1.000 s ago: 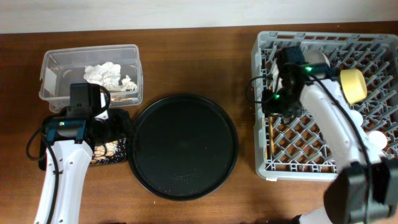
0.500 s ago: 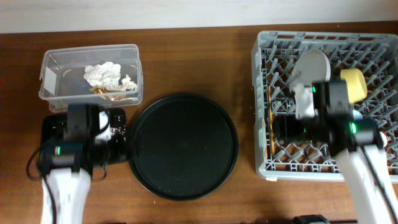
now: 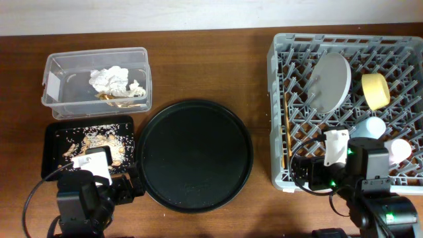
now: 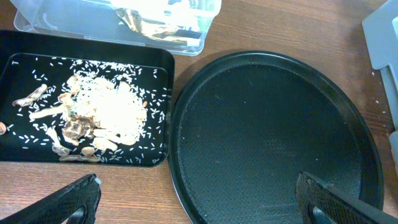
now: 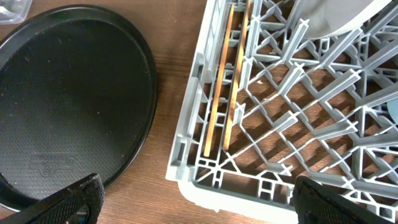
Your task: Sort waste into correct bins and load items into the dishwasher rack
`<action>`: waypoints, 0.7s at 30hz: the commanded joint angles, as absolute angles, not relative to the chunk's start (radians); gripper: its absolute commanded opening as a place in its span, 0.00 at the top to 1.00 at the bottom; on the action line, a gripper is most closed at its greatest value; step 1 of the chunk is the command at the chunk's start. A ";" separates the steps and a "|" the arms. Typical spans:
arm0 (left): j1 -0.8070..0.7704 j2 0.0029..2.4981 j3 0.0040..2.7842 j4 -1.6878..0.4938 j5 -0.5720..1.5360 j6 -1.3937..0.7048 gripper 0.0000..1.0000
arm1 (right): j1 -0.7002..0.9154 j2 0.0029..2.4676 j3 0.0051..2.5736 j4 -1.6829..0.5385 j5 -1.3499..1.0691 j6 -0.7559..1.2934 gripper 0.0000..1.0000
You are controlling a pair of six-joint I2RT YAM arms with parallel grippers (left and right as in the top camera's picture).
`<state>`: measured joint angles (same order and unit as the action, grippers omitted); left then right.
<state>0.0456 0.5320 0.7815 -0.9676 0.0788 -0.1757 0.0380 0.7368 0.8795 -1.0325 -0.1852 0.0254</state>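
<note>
The left end effector [image 4: 199,202] hangs with its fingers wide apart and nothing between them, above the left rim of the round black tray [image 4: 267,137]. At its 10 o'clock the shallow black tray [image 4: 155,62] lies on the desk [image 4: 261,25], just beside the round one, with the food scraps [image 4: 99,118] heaped and scattered inside. At 11 o'clock, beyond that, stands the clear box [image 4: 193,43], which holds the wrapper scrap [image 4: 146,22] and, seen from overhead, the crumpled tissue [image 3: 111,79].

The right end effector [image 5: 199,202] is likewise spread apart and empty, above the near left corner of the rack [image 5: 186,149]. At its 12 o'clock the chopsticks [image 5: 219,93] lie side by side in the lattice along the rack's left wall.

From overhead, the plate [image 3: 330,80] stands on edge among the pegs toward the rack's far side. The yellow bowl [image 3: 375,90] is on its side at the plate's 3 o'clock. The blue cup [image 3: 369,127] and the pink cup [image 3: 400,149] sit at the plate's 5 o'clock, near the right wall. The rack itself lies at 3 o'clock of the round black tray, a little apart from it.
</note>
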 commanded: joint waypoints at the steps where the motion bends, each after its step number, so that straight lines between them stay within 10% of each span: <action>1: 0.046 0.528 0.774 -0.966 0.083 -0.163 0.01 | 0.032 0.742 0.868 -1.032 -0.176 0.027 0.02; 9: 0.046 0.528 0.774 -0.966 0.083 -0.163 0.01 | 0.032 0.406 0.643 -0.994 -0.093 0.026 0.02; 21: 0.046 0.528 0.774 -0.966 0.083 -0.163 0.01 | 0.032 0.003 0.006 0.029 0.004 0.026 0.02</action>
<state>0.0456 0.5320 0.7773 -0.9680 0.0784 -0.1757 0.0380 0.0139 0.0277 0.0322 -0.0631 0.0257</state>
